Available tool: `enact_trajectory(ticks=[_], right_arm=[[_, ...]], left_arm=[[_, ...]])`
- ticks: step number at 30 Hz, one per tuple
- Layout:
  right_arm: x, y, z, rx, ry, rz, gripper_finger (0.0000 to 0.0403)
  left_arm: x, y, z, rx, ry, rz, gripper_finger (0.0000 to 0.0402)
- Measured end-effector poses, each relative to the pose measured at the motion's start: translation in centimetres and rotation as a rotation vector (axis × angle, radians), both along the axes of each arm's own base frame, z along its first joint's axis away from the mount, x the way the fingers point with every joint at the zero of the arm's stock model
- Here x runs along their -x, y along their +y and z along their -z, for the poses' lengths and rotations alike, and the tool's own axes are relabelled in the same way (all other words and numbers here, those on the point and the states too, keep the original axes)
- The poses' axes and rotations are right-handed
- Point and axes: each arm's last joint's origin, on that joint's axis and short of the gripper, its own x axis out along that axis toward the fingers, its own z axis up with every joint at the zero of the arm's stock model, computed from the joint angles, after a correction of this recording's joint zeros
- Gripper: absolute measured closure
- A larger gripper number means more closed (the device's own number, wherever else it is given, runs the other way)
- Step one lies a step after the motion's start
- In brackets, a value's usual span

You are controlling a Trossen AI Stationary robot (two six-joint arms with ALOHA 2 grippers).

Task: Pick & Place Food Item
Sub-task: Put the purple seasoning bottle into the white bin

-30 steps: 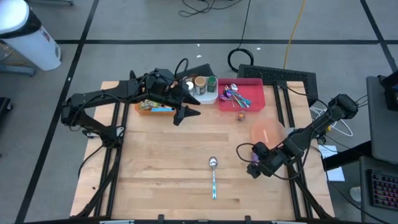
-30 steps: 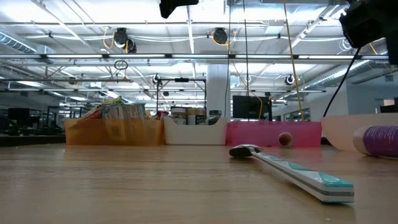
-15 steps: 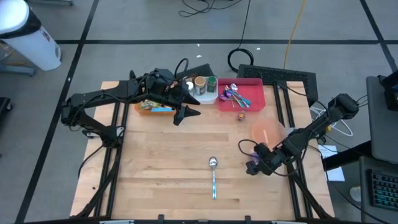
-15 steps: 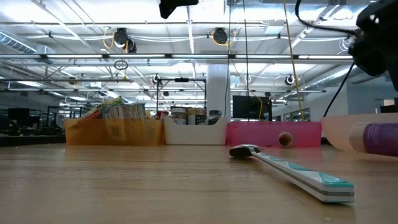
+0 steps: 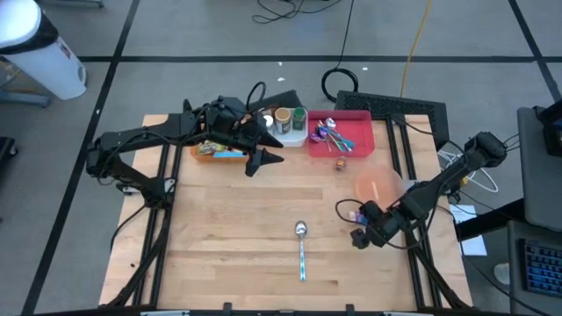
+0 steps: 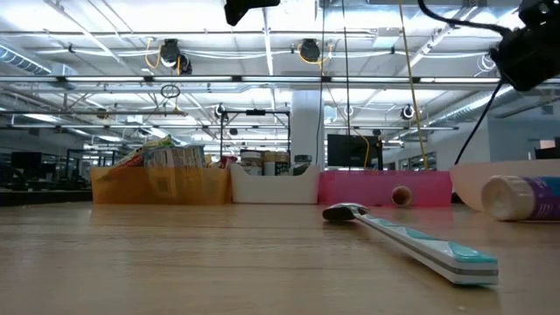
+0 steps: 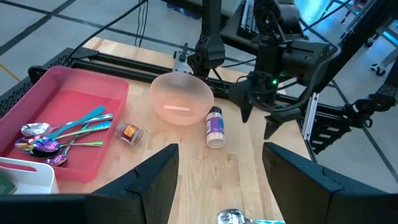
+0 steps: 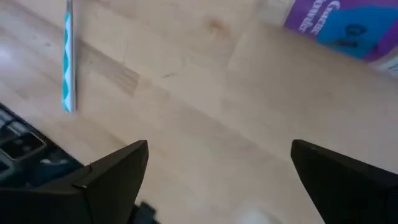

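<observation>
The food item, a small purple bottle with a white cap [image 7: 214, 127], lies on its side on the wooden table beside the pink bowl [image 7: 181, 98]. In the low view its cap end faces the camera [image 6: 523, 197]. My right gripper [image 7: 258, 121] hangs open a little above the table, just to the near side of the bottle and touching nothing. Its wrist view shows the bottle's label [image 8: 339, 25] ahead of the fingers [image 8: 224, 174]. My left gripper [image 5: 263, 160] waits open and raised over the table's far left, by the bins.
A spoon with a teal patterned handle [image 5: 301, 250] lies near the table's front middle. Along the far edge stand an orange bin of packets [image 5: 218, 151], a white bin with jars [image 5: 285, 125] and a pink tray of spoons [image 5: 341, 133]. A small jar [image 5: 339, 164] lies by the tray.
The purple bottle has turned about on the table: its purple side showed to the low camera before, and now its white cap end does. My right gripper has rolled its wrist above it and stays open. My left gripper has kept still.
</observation>
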Motion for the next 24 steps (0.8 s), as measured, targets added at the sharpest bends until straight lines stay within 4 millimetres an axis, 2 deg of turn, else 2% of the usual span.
enact_trajectory(ticks=[7,14,20,24], right_arm=[[-0.9,-0.9,-2.1,0.14,-0.072,-0.055,0.0012],[-2.5,-3.0,-2.8,0.235,-0.151,-0.169,0.0012],[-4.3,-5.5,-3.2,0.314,-0.279,-0.415,0.0012],[-4.7,-6.8,-3.3,0.342,-0.338,-0.596,0.0012]], left_arm=[[-0.1,0.0,0.0,-0.009,-0.006,0.003,0.016],[-0.1,0.0,0.0,-0.02,-0.007,0.007,0.016],[-0.1,0.0,0.0,0.0,-0.004,-0.002,0.016],[-0.1,0.0,0.0,0.01,-0.003,-0.007,0.016]])
